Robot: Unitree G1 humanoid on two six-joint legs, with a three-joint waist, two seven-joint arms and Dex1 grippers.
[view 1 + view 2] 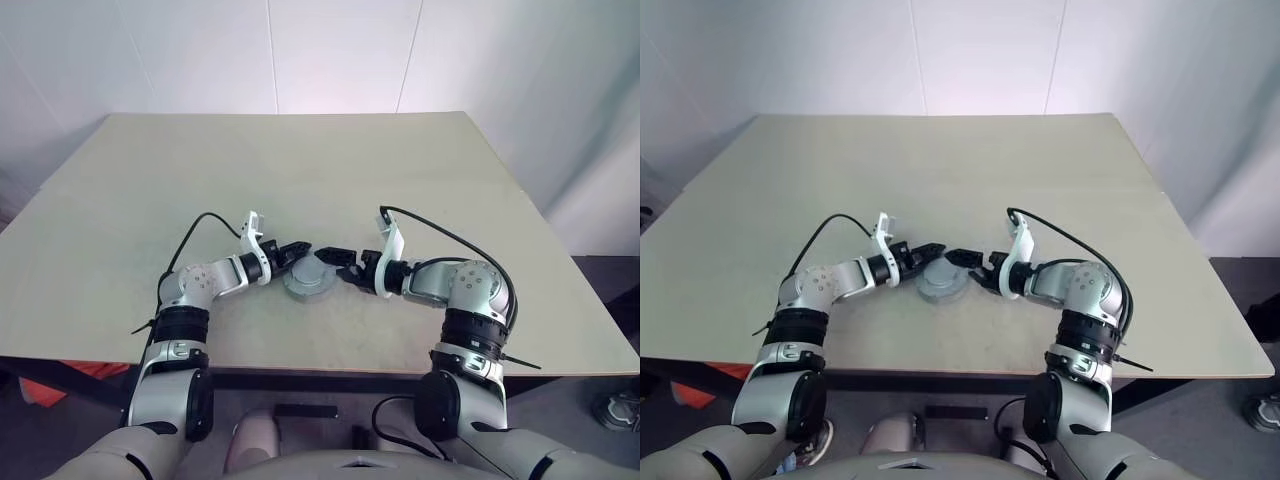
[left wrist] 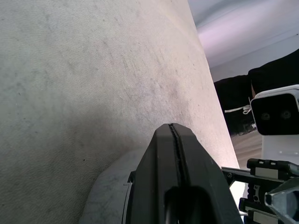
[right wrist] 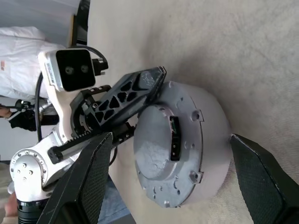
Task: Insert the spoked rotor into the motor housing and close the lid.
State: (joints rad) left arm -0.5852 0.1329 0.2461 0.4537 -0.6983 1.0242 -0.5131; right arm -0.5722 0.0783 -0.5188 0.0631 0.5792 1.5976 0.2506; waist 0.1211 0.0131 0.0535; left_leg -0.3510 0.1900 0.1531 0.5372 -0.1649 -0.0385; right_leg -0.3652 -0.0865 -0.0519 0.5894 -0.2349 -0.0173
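While your left gripper [image 1: 296,249] presses its closed fingers against the motor housing [image 1: 308,279] near the table's [image 1: 300,170] front edge, your right gripper [image 3: 170,186] (jaws wide, holding nothing) straddles it — the lid [image 3: 161,147] already seated, facing that hand.

A pale beige table [image 1: 300,170] with faint grey smudges. On it sits a round motor housing [image 3: 187,144], light matte grey all over, with a small dark rectangular slot near the middle of its flat face. Two black grippers: the left gripper [image 3: 156,77] has a lattice of triangular cut-outs along its fingers; the right gripper [image 3: 173,186] has finely textured black fingers.
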